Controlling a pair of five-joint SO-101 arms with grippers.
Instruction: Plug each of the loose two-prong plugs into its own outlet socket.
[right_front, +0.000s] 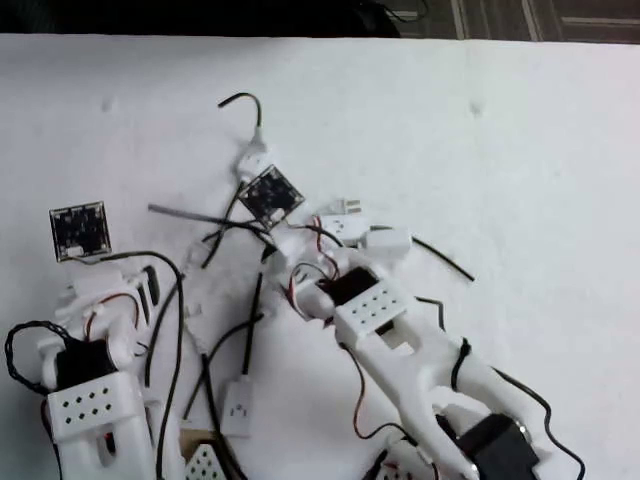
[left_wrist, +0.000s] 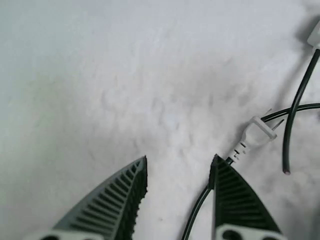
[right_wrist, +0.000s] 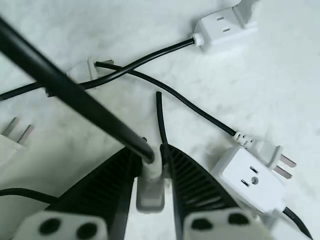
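My right gripper (right_wrist: 152, 150) is shut on a white cord end (right_wrist: 150, 192) whose thick black cable runs away from the jaws. Beside it lies a white outlet socket (right_wrist: 246, 179) with a two-prong plug (right_wrist: 272, 156) touching its side. Farther off lies a second socket (right_wrist: 226, 26). Another plug's prongs (right_wrist: 15, 132) show at the edge. My left gripper (left_wrist: 179, 160) is open over bare table, and a loose white two-prong plug (left_wrist: 257, 134) lies just beyond one fingertip (left_wrist: 216, 165). In the high view, the right gripper (right_front: 284, 248) is mid-table and the left gripper (right_front: 135, 287) is at the near left.
Black cables (right_front: 235, 225) tangle across the table's middle. Two square black circuit boards are mounted on the arms at the wrists. A socket (right_front: 237, 407) on a black cord lies between the arms. A plug (right_front: 345, 208) and a white block (right_front: 385, 240) lie beyond the right gripper.
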